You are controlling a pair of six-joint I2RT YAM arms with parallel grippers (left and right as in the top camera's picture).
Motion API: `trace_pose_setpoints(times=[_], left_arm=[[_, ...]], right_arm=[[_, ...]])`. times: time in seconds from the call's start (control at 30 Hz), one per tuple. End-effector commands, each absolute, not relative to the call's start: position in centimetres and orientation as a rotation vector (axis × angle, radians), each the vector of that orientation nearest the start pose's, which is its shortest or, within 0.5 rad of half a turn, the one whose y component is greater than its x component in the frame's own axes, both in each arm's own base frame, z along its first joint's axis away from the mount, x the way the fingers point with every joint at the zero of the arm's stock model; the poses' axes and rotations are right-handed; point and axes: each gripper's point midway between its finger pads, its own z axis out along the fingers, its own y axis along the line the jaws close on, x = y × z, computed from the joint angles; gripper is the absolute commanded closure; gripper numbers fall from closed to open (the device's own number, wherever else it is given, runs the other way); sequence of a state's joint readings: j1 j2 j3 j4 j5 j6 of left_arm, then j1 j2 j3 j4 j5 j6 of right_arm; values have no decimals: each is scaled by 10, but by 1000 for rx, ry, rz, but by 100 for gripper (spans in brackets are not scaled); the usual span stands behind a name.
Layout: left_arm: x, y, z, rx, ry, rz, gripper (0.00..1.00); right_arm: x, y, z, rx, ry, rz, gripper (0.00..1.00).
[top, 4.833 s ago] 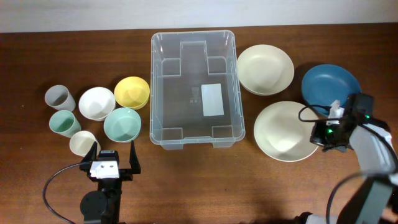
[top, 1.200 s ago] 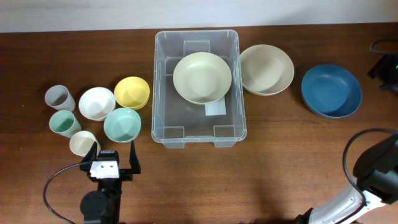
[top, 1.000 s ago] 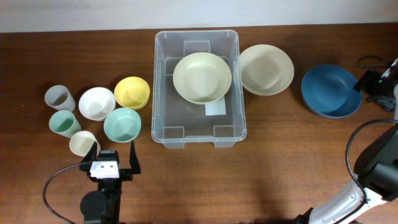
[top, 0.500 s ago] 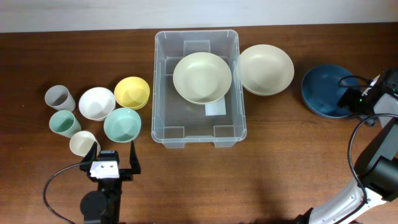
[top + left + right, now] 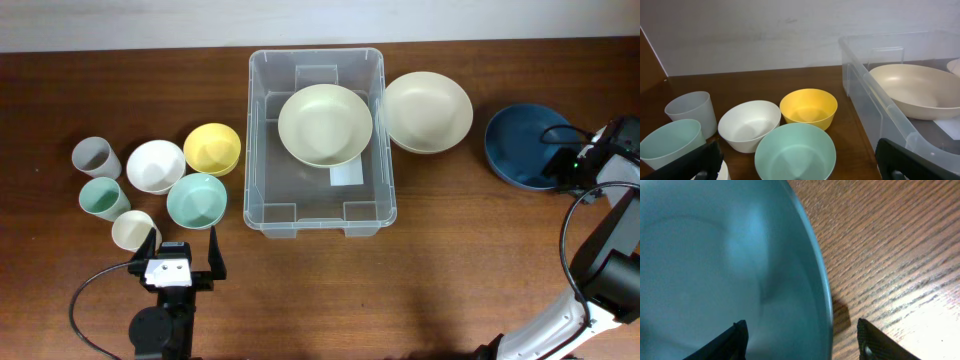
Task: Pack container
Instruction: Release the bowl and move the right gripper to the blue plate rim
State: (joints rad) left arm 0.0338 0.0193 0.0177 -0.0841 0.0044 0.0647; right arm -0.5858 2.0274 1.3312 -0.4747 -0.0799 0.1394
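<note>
The clear container [image 5: 263,190] sits mid-table [image 5: 450,290], ahead and to the right of the left fingers [image 5: 910,161] and well apart from the right fingers [image 5: 875,342]. A cream bowl [image 5: 325,124] rests in its far half. A second cream bowl [image 5: 428,111] lies just beside its wall on the side towards the right fingers. The right fingers are spread astride the rim of a blue bowl [image 5: 515,145], one inside and one outside. The left fingers are spread wide and hold nothing. Just ahead of them are mint [image 5: 196,200], white [image 5: 155,165] and yellow [image 5: 212,148] small bowls and three cups [image 5: 94,156].
</note>
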Motion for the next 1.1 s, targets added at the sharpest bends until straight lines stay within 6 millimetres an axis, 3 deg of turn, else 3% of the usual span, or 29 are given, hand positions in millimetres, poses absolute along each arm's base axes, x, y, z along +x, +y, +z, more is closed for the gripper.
trace_pose_setpoints(times=[0.0, 0.03, 0.07, 0.1, 0.13, 0.4, 0.63, 0.8, 0.93, 1.0, 1.07], left_arm=[[246, 5, 156, 50, 1654, 75, 1], [246, 5, 156, 51, 1654, 74, 1], [246, 5, 156, 50, 1654, 75, 0], [246, 5, 156, 50, 1654, 75, 1], [246, 5, 156, 50, 1654, 75, 0], [246, 5, 156, 50, 1654, 75, 0], [246, 5, 156, 51, 1654, 74, 1], [246, 5, 156, 50, 1654, 75, 1], [246, 5, 156, 50, 1654, 75, 0], [246, 5, 156, 50, 1654, 75, 1], [246, 5, 156, 50, 1654, 75, 0]], right_arm=[[387, -244, 11, 970, 2554, -26, 42], [388, -244, 11, 970, 2552, -27, 57], [388, -244, 11, 970, 2552, -27, 62], [388, -245, 12, 970, 2551, -27, 74], [388, -245, 12, 972, 2550, -27, 77], [386, -244, 11, 983, 2555, -24, 96], [386, -245, 16, 982, 2548, -31, 96], [389, -255, 60, 967, 2473, -62, 96], [385, -264, 137, 931, 2331, -138, 96], [383, -256, 179, 883, 2255, -150, 96], [382, -245, 207, 831, 2212, -156, 96]])
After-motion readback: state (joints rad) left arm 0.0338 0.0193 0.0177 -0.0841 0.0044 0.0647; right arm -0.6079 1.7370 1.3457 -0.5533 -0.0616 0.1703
